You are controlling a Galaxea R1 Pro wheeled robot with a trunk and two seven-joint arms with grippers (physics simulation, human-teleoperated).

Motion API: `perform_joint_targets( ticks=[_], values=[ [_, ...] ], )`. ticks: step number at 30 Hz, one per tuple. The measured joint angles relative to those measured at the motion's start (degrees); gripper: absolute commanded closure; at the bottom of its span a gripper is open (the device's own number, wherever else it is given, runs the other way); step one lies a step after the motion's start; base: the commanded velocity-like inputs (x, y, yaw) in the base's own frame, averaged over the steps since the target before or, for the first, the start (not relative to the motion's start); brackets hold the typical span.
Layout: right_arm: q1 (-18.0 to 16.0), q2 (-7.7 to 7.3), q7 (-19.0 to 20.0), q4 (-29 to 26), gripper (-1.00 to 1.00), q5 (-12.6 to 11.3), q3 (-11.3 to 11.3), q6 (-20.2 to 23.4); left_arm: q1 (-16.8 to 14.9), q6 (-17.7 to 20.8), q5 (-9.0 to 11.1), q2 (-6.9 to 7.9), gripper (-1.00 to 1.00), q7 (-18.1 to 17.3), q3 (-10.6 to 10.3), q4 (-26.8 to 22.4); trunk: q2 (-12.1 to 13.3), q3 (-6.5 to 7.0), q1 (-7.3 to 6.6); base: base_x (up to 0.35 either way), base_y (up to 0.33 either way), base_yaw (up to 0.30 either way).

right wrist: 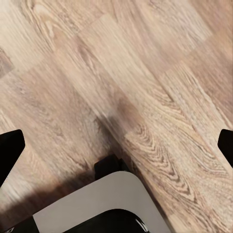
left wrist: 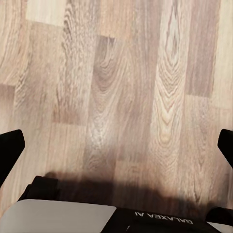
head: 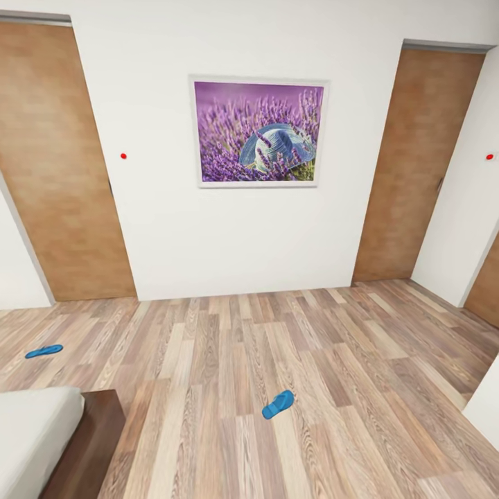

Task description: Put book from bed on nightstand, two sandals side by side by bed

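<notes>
Left gripper (left wrist: 116,145) spread, empty, over plank floor (left wrist: 121,73); right gripper (right wrist: 116,145) likewise. Bed (head: 34,430) corner at 8 o'clock. Near sandal (head: 278,404) at 6 o'clock, far sandal (head: 44,351) at 9, well apart. Book unseen. Advice: approach near sandal squarely, descend slowly, pinch sole edge.

the left tool (left wrist: 116,145) hangs over the wood-plank floor (left wrist: 121,87), its two black fingertips (left wrist: 10,145) showing at opposite edges of the picture, wide apart, with nothing between them. the planks are light brown with strong grain. beneath the tool lies a dark shadow (left wrist: 116,187), and past it a grey and black part of the robot's body (left wrist: 63,216) lettered "galaxea".
</notes>
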Motion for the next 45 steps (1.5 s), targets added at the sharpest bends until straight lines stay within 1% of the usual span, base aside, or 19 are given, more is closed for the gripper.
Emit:
perform_joint_targets(
  ticks=[25, 45],
  values=[
    [0.0, 0.0, 0.0, 0.0, -1.0, -0.07, -0.06, 0.0, 0.0, 0.0, 0.0, 0.0, -1.0, 0.0, -0.02, -0.01, 0.0, 0.0, 0.0, 0.129, 0.002, 0.0],
    [0.0, 0.0, 0.01, 0.01, -1.0, -0.01, -0.07, 0.0, 0.0, 0.0, 0.04, 0.0, -1.0, 0.0, -0.03, 0.01, 0.0, 0.0, 0.0, 0.129, 0.074, 0.0]
  ],
)
